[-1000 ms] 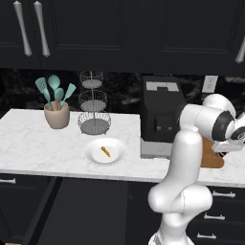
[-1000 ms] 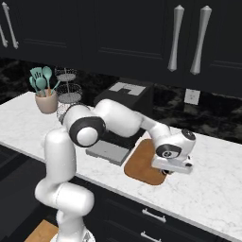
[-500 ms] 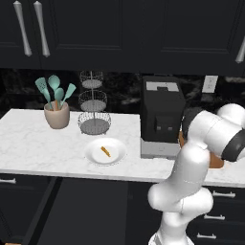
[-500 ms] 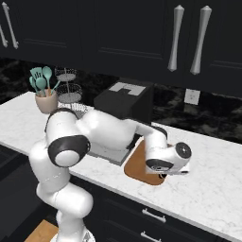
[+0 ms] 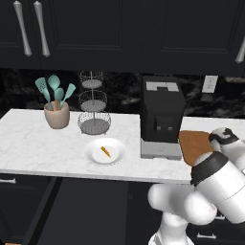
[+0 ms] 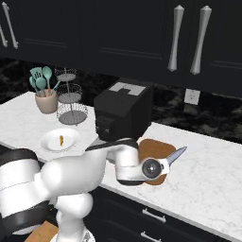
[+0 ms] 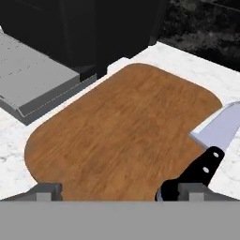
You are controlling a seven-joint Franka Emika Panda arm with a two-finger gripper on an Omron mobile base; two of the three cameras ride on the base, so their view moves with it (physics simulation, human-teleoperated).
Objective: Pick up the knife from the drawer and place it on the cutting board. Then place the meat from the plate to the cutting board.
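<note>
The brown cutting board (image 7: 126, 126) lies on the marble counter, right of the coffee machine (image 6: 123, 113). The knife rests across its right edge: black handle (image 7: 201, 171) on the wood, silver blade (image 7: 220, 126) reaching over the counter. My gripper (image 7: 117, 192) hovers at the board's near edge and is open. Its fingertips (image 7: 44, 192) stand far apart, and the knife handle sits just beside the right one. In the right base view the blade (image 6: 176, 155) pokes out past my hand. The orange meat (image 5: 105, 151) lies on the white plate (image 5: 117, 155). A dark drawer (image 5: 88, 206) stands out below the counter.
A wire tiered basket (image 5: 93, 119) and a pot of teal utensils (image 5: 56, 112) stand at the back left. The coffee machine's grey tray (image 7: 33, 79) borders the board. Black upper cabinets hang overhead. My arm's bulky elbow (image 5: 220, 184) hangs before the counter edge.
The jaws have gone from nearly shut to wide apart, and the knife now lies loose on the board's right edge. The arm has folded lower in front of the counter.
</note>
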